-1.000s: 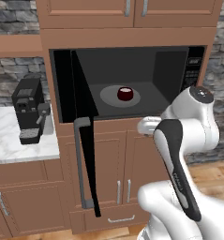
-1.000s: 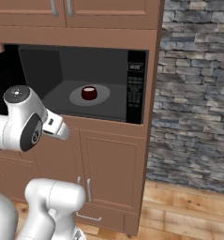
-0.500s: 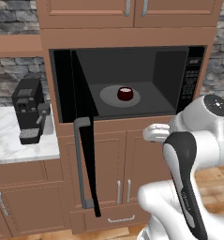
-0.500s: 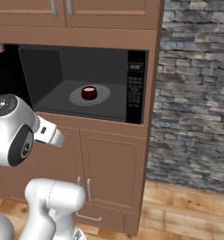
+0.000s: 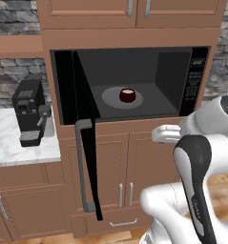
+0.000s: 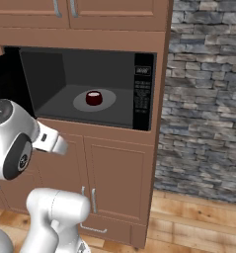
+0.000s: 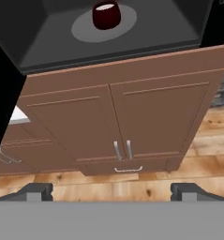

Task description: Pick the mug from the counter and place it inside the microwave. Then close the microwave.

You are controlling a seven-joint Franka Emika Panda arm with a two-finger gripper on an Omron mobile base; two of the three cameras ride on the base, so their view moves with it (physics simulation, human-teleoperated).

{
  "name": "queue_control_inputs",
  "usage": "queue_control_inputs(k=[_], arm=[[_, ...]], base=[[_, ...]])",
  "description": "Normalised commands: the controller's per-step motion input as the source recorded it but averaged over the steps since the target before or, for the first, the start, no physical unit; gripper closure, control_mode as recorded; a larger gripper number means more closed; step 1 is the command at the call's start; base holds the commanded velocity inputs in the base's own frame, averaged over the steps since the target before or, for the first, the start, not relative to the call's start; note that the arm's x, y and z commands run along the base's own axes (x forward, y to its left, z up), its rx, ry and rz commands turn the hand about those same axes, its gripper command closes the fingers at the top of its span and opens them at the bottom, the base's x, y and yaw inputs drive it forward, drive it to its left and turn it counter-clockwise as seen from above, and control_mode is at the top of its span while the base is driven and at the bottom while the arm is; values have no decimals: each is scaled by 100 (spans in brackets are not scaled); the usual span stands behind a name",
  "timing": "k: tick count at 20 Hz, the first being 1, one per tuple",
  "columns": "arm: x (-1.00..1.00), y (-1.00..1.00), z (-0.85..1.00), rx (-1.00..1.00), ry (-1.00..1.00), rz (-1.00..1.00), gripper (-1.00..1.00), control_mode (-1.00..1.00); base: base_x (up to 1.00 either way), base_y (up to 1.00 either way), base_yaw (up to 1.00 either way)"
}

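Mug [image 5: 127, 95] is found inside the microwave [image 5: 182, 76], upright on the round grey turntable [image 5: 110, 97], so placement is judged done; closing remains. Door [image 5: 84, 119] stands swung out to the left, edge-on, its long grey bar handle [image 5: 82, 164] hanging in front of the lower cabinets [image 7: 127, 122]. Hand [image 7: 111, 191] is held wide, nothing between the fingertips [image 7: 34, 191], in front of the cabinets below the microwave opening and well apart from the door. For a clean close, the door's outer face is best reached from the left and pushed near its free edge, steadily, so the mug is not jarred. Mug: small, dark red, rounded, pale inside. Bench [image 5: 10, 147] with coffee machine [image 5: 29, 112] lies at left.
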Motion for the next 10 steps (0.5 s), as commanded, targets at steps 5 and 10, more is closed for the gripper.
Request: queue_control_inputs(k=[5, 10], arm=[[-2, 0, 0, 0, -6, -4, -100, -100], [-23, 20, 0, -3, -18, -9, -100, -100]], base=[[0, 0, 0], [0, 0, 0]])
